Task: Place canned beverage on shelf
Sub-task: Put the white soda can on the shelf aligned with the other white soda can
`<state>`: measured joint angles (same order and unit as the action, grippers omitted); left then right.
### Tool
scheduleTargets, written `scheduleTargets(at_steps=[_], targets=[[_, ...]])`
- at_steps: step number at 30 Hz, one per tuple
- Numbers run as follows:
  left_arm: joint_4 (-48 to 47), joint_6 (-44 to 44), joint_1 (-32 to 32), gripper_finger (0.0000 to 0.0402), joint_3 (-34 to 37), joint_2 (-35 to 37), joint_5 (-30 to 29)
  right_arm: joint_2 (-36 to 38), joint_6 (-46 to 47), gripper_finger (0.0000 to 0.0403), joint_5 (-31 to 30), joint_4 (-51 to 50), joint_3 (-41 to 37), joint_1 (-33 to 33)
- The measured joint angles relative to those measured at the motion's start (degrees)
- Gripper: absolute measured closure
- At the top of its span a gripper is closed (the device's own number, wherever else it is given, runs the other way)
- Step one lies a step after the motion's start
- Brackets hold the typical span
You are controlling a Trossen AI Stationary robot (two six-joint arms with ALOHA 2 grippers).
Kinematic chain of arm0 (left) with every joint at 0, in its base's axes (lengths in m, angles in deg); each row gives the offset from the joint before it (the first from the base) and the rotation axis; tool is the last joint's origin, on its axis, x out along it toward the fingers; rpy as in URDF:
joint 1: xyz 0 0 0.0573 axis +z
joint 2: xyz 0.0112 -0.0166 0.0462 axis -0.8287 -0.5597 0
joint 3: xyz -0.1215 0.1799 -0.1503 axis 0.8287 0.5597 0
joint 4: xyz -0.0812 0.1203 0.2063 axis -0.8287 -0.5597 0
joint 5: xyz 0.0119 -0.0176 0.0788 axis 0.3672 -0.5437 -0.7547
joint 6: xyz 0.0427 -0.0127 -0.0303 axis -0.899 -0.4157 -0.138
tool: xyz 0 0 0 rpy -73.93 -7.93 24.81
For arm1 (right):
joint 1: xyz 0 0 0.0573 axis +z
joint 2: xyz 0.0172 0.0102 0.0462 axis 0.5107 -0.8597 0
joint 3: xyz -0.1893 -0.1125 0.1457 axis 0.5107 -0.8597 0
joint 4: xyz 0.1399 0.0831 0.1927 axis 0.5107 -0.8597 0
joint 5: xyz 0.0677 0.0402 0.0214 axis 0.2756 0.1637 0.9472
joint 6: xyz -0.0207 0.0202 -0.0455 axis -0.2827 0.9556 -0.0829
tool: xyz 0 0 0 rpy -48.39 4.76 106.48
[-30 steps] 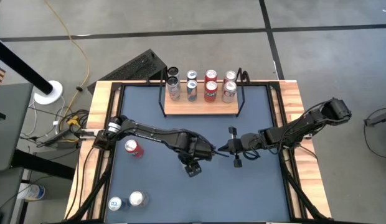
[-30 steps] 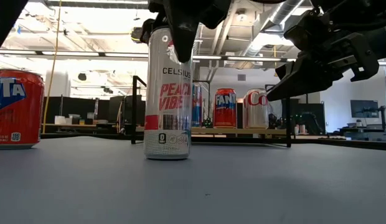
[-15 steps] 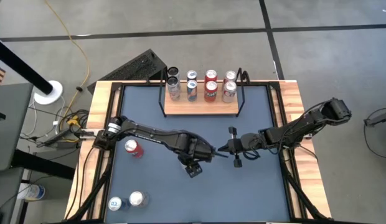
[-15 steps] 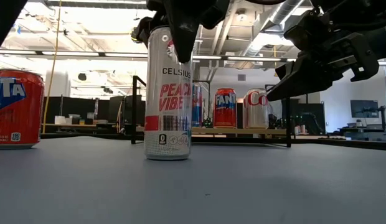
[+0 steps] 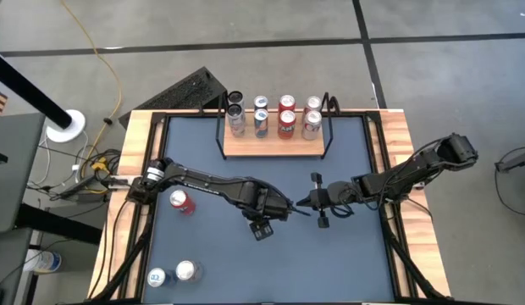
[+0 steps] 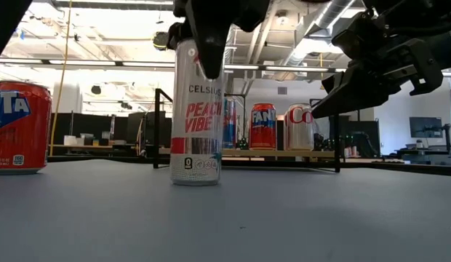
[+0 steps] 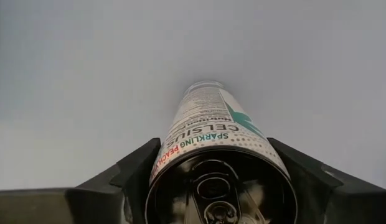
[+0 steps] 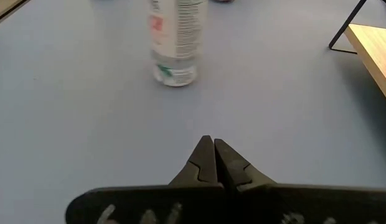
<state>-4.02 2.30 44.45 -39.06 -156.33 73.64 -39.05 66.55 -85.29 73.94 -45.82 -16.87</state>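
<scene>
A tall white Celsius can (image 6: 198,124) stands upright on the blue-grey table top, near its middle. My left gripper (image 6: 207,36) comes down on it from above and is shut on its upper part; in the high view the gripper (image 5: 262,222) hides the can. My right gripper (image 5: 303,203) hovers shut just to the can's right, holding nothing. The shelf (image 5: 273,146), a light-wood board with black wire ends, stands at the table's far edge with several cans upright on it. My left gripper pinches the can's top end (image 7: 180,134) between its two fingers, one on each side of the wall just below the rim. The fingers (image 7: 138,171) point down along the can. The can stays upright with its base (image 6: 197,180) on the table.
A red Fanta can (image 5: 181,202) stands left of the held can. Two more cans (image 5: 157,275) (image 5: 187,270) are at the near left corner. Wooden rails (image 5: 398,144) border the table. Bare table top lies between the held can and the shelf.
My left gripper has closed in on the can's top without changing place. The can has turned a little about its upright axis and shifted slightly sideways, its base still on the table.
</scene>
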Motion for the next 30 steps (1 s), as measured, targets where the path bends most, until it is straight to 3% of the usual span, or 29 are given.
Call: scheduleTargets(at_steps=[6, 11, 15, 20, 30], targets=[[-7.99, -4.17, 1.63, 0.0159, -3.82, 0.07, -6.45, 0.00, 0.00, 0.0403, 0.00, -0.08, 0.00, 0.00], [-12.31, -12.81, 5.30, 0.0154, -9.04, 0.20, -12.16, 0.02, 0.00, 0.0403, 0.00, -0.06, 0.00, 0.00], [-12.14, -20.45, 10.17, 0.0153, -13.76, 0.12, -11.41, 0.02, 0.00, 0.0403, 0.00, -0.06, 0.00, 0.00], [-14.32, -23.31, 17.38, 0.0152, -18.82, 0.17, -11.23, 0.02, -0.03, 0.0403, 0.00, -0.07, 0.00, 0.00], [-14.52, -24.87, 29.13, 0.0151, -19.07, 0.52, -7.67, 0.02, -0.54, 0.0403, 0.00, -0.11, 0.00, 0.00]])
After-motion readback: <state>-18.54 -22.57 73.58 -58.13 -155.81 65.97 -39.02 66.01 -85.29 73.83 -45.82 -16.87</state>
